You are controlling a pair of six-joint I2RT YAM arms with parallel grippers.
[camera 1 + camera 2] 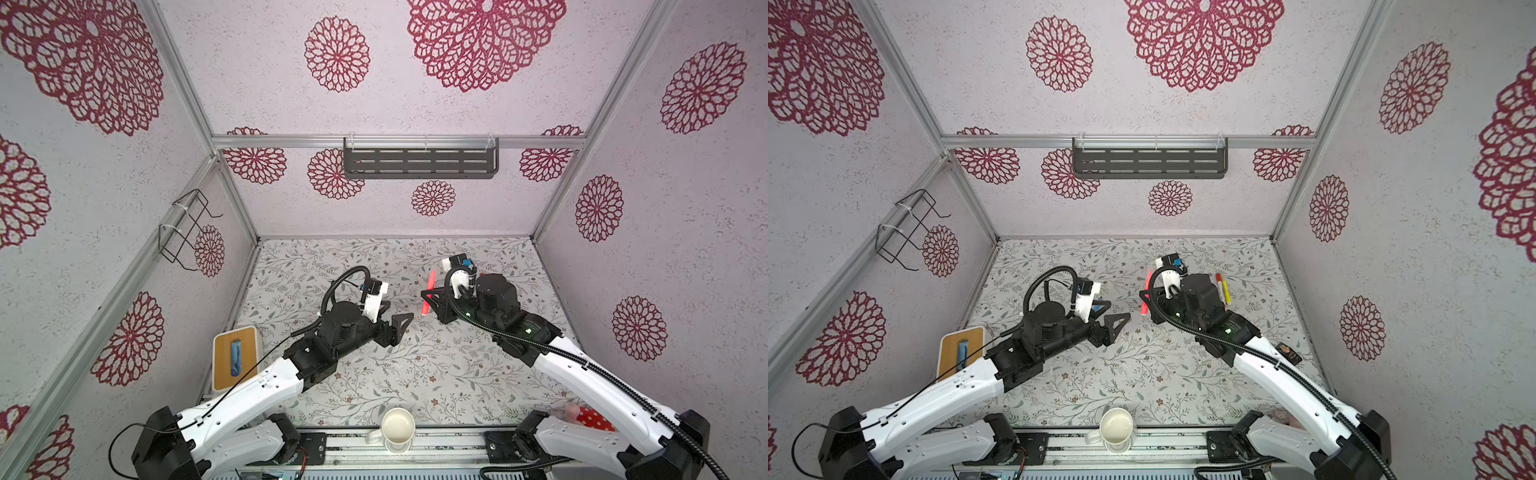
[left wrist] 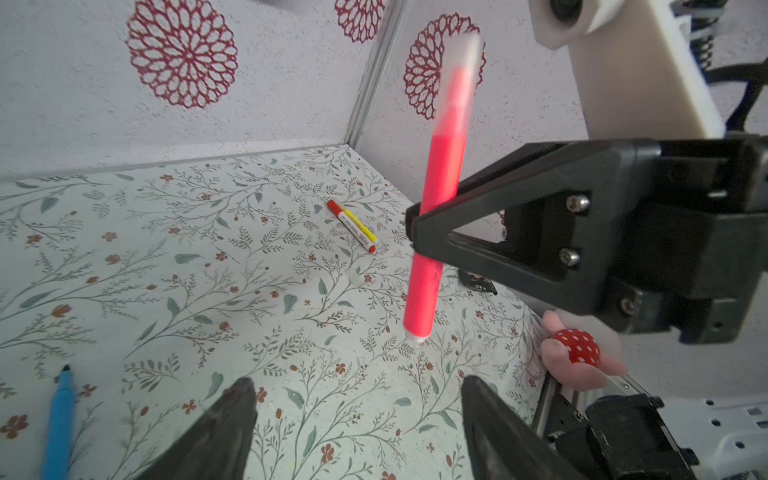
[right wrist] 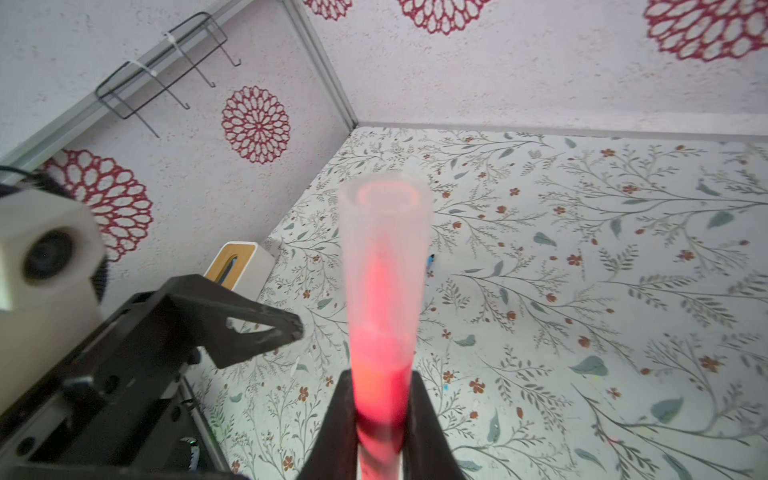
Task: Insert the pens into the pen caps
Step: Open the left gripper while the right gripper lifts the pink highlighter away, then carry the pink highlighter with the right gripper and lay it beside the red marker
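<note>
My right gripper [image 3: 382, 399] is shut on the pink pen [image 3: 380, 365], holding it above the table near the middle in both top views [image 1: 429, 293] [image 1: 1145, 297]. A clear pen cap [image 3: 384, 232] sits over the pen's upper end [image 2: 467, 54]. My left gripper [image 2: 357, 386] is open and empty, a short way left of the pen [image 1: 395, 313]. The blue pen [image 2: 60, 419] lies on the table beside it. The yellow pen [image 2: 363, 228] and the white-and-red pen [image 2: 347, 220] lie side by side at the back right [image 1: 1223, 289]. A small clear stub [image 2: 355, 277] lies near them.
A cream mug [image 1: 398, 424] stands at the front edge. A white box with a wooden top [image 1: 235, 357] sits at the left wall. A pink and red spotted toy [image 2: 577, 349] and a small black object [image 1: 1289, 353] lie by the right wall.
</note>
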